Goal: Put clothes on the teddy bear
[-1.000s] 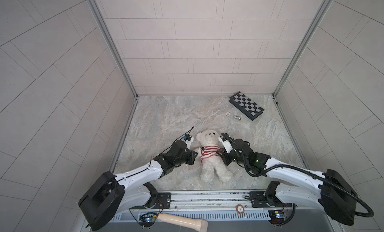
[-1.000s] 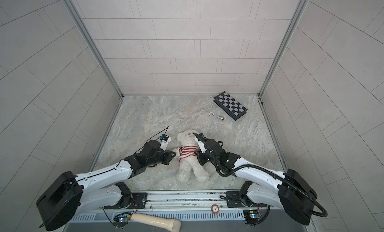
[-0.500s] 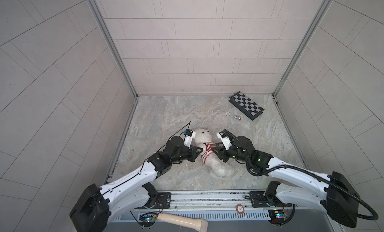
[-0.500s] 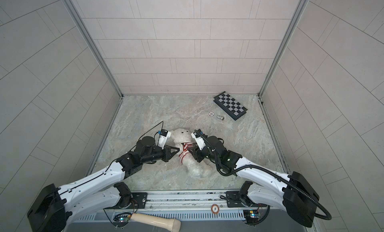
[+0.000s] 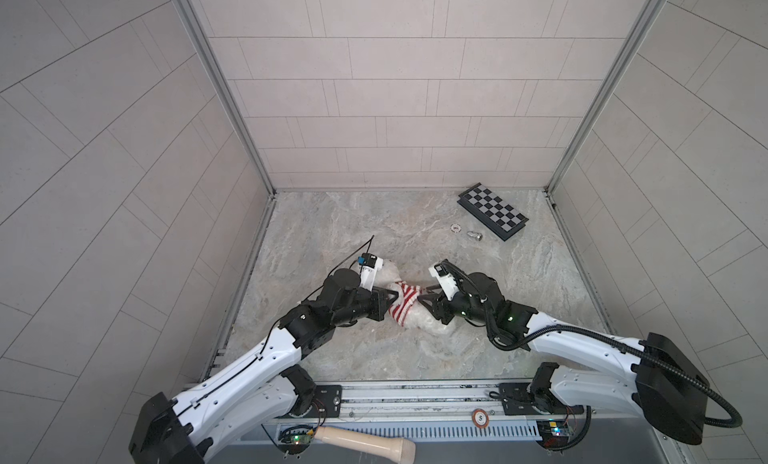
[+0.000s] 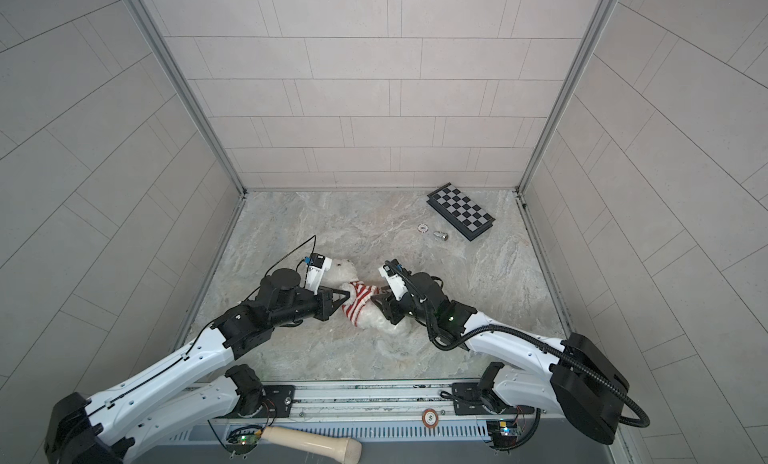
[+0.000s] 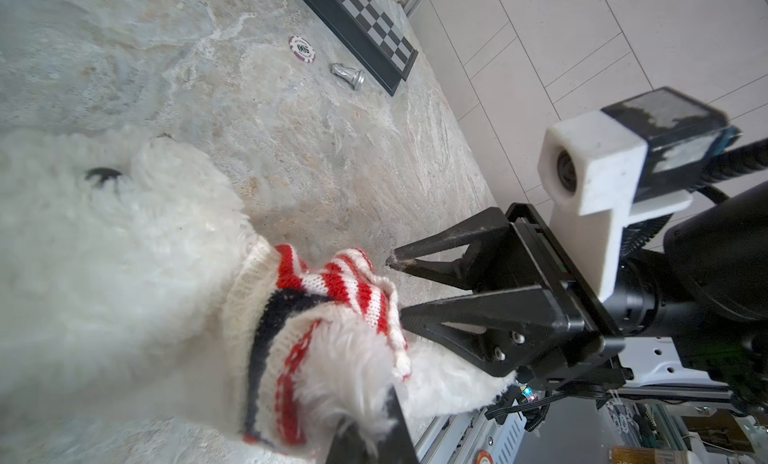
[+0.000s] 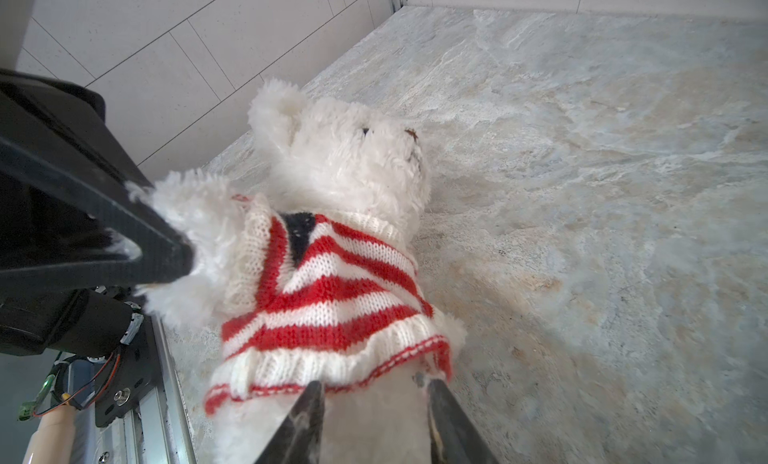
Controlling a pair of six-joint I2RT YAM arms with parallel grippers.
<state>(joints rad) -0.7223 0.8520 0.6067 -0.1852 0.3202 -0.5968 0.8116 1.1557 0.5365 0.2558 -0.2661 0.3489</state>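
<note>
The teddy bear (image 5: 419,322) (image 6: 374,318) lies tilted on the marble table, head (image 8: 345,150) toward the left. It wears a red-and-white striped knit sweater (image 5: 405,301) (image 8: 328,291). My left gripper (image 5: 392,294) (image 7: 374,420) is shut on the bear's fluffy arm (image 8: 195,216), which sticks out of the sweater's sleeve. My right gripper (image 5: 422,296) (image 8: 374,389) is open. Its fingertips (image 8: 315,393) stand at the sweater's lower hem, with the white fur of the belly between them. The bear's legs are partly in view below the right gripper in both top views.
A folded chessboard (image 5: 492,211) lies at the back right, with a poker chip (image 5: 456,227) and a silver chess piece (image 5: 473,235) beside it. A metal rail (image 5: 415,395) runs along the front edge, and a wooden handle (image 5: 365,441) lies below it.
The bear has swung from lying straight to lying slantwise, head to the left, drawn by the left gripper on its arm. The right gripper's jaws have come apart at the sweater hem.
</note>
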